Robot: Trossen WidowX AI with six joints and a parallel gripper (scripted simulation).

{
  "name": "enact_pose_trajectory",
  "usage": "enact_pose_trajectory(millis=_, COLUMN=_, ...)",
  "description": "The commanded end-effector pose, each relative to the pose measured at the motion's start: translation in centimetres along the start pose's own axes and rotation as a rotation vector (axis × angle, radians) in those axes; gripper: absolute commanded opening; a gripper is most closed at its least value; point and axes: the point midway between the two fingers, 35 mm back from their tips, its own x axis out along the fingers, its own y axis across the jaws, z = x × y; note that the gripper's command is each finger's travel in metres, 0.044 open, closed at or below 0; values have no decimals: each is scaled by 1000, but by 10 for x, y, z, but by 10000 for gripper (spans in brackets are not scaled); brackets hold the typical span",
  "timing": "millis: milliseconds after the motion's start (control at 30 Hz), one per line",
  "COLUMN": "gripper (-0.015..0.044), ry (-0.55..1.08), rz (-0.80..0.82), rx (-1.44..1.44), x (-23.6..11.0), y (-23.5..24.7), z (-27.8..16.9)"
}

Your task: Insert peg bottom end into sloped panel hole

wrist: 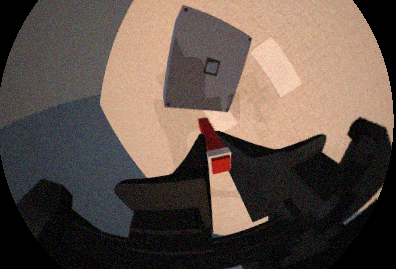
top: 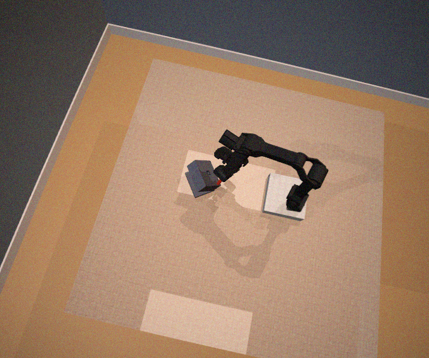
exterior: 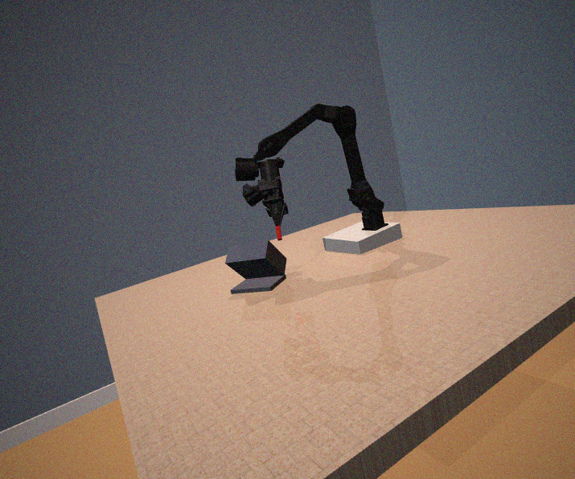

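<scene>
My gripper (top: 220, 178) (exterior: 277, 221) (wrist: 209, 136) is shut on a red peg (top: 218, 181) (exterior: 278, 232) (wrist: 210, 133) with flat sides. The peg hangs from the fingers, its free end pointing down at the panel. The sloped grey-blue panel (top: 198, 175) (exterior: 248, 253) (wrist: 199, 62) stands on the table just below and in front of the peg. Its one small square hole (top: 207, 173) (wrist: 211, 66) shows in the panel's face. In the wrist view the peg's tip sits a short way below the hole, apart from the panel. The peg is in the air, clear of the table.
The arm's white base block (top: 281, 194) (exterior: 360, 237) stands behind the panel. A flat dark plate (exterior: 256, 284) lies at the panel's foot. A pale rectangle (top: 197, 319) is marked on the table (exterior: 328, 350) far from the arm. The table's edge (exterior: 483, 381) drops off at the right.
</scene>
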Motion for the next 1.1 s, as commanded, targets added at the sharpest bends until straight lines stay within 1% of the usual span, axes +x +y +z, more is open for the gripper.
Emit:
enact_pose_trajectory(millis=0, gripper=0, ry=-11, rz=15, rx=20, x=-3, y=-2, z=2)
enact_pose_trajectory(millis=1067, gripper=0, ry=-99, rz=116, rx=176, x=-29, y=-28, z=19)
